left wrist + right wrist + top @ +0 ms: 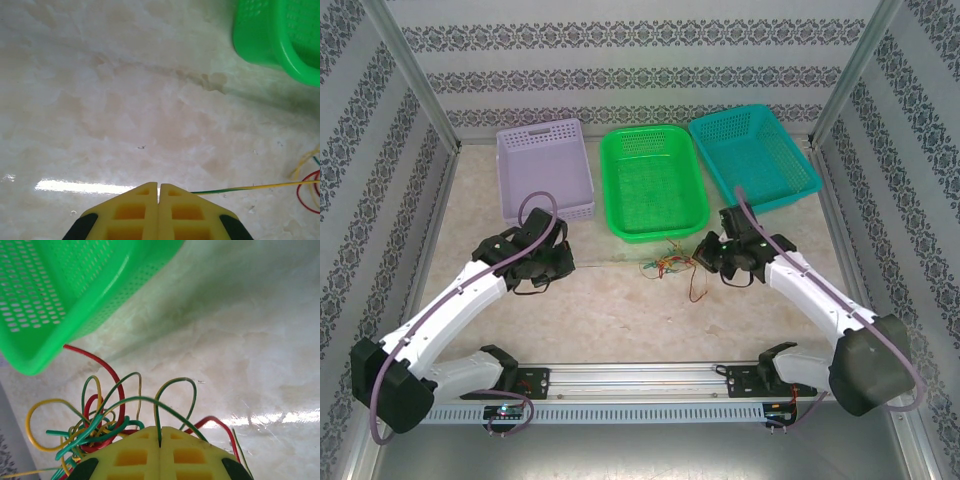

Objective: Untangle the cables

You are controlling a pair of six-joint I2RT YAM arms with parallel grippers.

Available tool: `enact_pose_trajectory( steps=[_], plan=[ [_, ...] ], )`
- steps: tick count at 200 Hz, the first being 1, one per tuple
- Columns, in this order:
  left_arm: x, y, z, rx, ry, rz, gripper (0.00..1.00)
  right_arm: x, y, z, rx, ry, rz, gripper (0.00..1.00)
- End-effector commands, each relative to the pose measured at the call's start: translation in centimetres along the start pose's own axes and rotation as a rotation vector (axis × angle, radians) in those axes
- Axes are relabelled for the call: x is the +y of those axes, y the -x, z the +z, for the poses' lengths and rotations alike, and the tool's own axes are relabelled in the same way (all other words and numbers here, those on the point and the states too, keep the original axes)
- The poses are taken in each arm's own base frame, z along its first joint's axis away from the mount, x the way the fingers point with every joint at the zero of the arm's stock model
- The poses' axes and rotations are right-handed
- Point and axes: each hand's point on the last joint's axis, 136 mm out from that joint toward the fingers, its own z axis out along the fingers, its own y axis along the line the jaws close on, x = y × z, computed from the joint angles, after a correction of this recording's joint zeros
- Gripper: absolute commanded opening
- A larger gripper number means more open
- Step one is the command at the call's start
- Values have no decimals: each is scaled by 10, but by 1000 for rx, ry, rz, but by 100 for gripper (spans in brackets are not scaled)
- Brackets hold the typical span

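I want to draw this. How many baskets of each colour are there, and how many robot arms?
purple basket: 1
green basket: 1
teal basket: 1
robot arms: 2, the left arm and the right arm
Total: 5
The wires are too tangled to count.

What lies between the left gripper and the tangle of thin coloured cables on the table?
Bare pale marbled tabletop, apart from one thin green-yellow wire running from the tangle of coloured cables toward the left gripper, seen in the left wrist view.
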Motion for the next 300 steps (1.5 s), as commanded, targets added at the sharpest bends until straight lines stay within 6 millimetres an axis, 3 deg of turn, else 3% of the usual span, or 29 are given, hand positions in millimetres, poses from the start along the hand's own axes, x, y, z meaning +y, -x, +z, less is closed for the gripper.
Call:
enact_pose_trajectory(
  steps=[1,38,69,86,109,129,159,182,199,219,282,300],
  plan=[
    [80,1,-6,-22,334,-36,0,-51,14,-15,-28,-146,46,0],
    [87,7,1,-12,323,-75,0,-46,24,-34,-51,-83,18,0],
    [73,3,17,50,262,-93,0,-27,3,-15,8,-57,-91,0],
    [42,-2,30,101,94,-85,2,-7,-11,-1,37,-15,-160,0],
    [-3,-6,32,152,-130,-118,38,22,-24,10,53,45,-256,0],
    [-36,-2,18,150,-227,-98,54,35,-29,16,70,69,-298,0],
    [-90,0,-1,182,-389,-35,56,52,-35,16,97,154,-362,0],
    [-136,-12,-7,224,-484,99,56,69,-45,7,141,224,-459,0],
    [-157,-27,-1,257,-485,235,52,74,-54,3,198,247,-520,0],
    [-163,-44,19,302,-426,373,48,69,-64,5,277,237,-549,0],
    [-130,-75,79,303,-187,636,43,7,-79,51,446,105,-579,0],
    [-127,-83,91,318,-175,683,42,0,-76,61,458,73,-602,0]
  ],
)
